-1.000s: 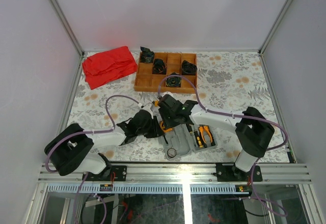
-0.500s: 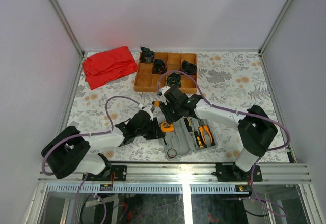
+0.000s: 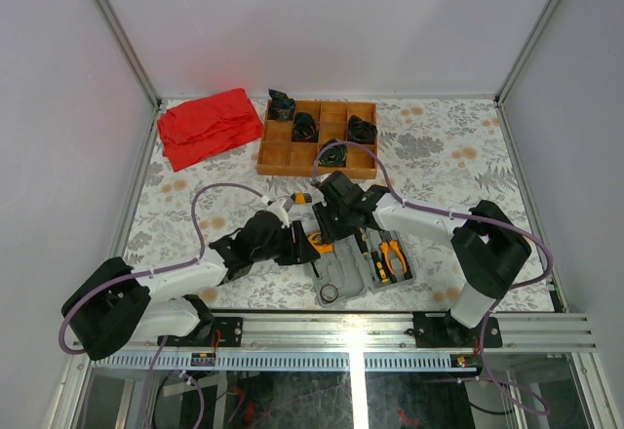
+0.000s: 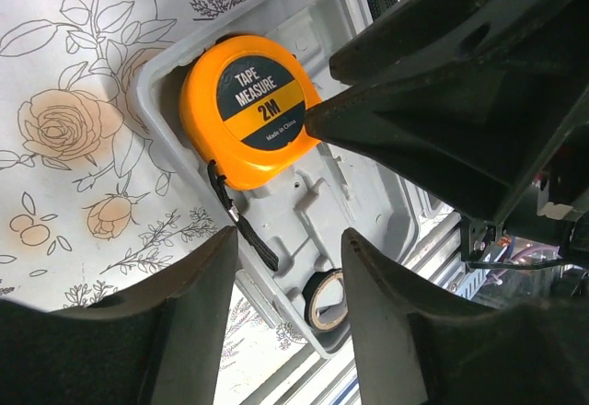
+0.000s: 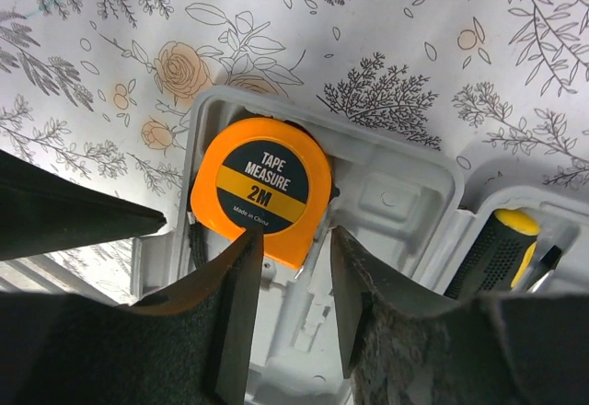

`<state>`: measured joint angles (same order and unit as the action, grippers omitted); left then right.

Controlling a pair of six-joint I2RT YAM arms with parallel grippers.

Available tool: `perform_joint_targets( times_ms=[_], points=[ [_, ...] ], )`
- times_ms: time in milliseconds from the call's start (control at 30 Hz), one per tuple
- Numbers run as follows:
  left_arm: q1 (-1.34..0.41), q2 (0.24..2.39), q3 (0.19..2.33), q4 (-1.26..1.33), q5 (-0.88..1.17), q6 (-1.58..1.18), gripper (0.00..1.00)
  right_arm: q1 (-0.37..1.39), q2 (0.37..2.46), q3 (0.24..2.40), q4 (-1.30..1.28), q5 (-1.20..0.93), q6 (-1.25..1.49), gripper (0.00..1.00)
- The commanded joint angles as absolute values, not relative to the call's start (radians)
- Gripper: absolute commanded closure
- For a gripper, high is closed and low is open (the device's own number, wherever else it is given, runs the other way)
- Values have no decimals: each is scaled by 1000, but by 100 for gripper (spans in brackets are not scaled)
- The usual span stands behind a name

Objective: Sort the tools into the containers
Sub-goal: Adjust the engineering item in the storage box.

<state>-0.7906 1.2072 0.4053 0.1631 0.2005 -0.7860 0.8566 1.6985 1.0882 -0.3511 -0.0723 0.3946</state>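
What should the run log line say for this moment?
tape measure: lying in corner of grey case | left fingers: open, empty, above case | right fingers: open, at tape measure's edge | pliers: in case

A robotics lab cell is showing here: white panels point(image 3: 322, 19) in aluminium framing point(image 3: 118, 31) are enclosing a floral table point(image 3: 458, 161) around the right pincer point(image 3: 324, 228), with arms point(image 3: 419, 222) bolted to a rail point(image 3: 331, 331) in front of it.

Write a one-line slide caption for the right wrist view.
Right gripper poised over the orange tape measure in the grey case.
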Motion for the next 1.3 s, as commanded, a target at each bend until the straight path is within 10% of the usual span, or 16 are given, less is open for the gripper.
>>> perform_joint_targets(
  times_ms=[0,1267],
  points=[
    [-770,1202,387,195,159,-848,52,845,1667,1084,-335,-87,514,59],
    [-676,1362,416,228,119,-939,57,827,1769,1032,-184,-232,398,67]
  ],
)
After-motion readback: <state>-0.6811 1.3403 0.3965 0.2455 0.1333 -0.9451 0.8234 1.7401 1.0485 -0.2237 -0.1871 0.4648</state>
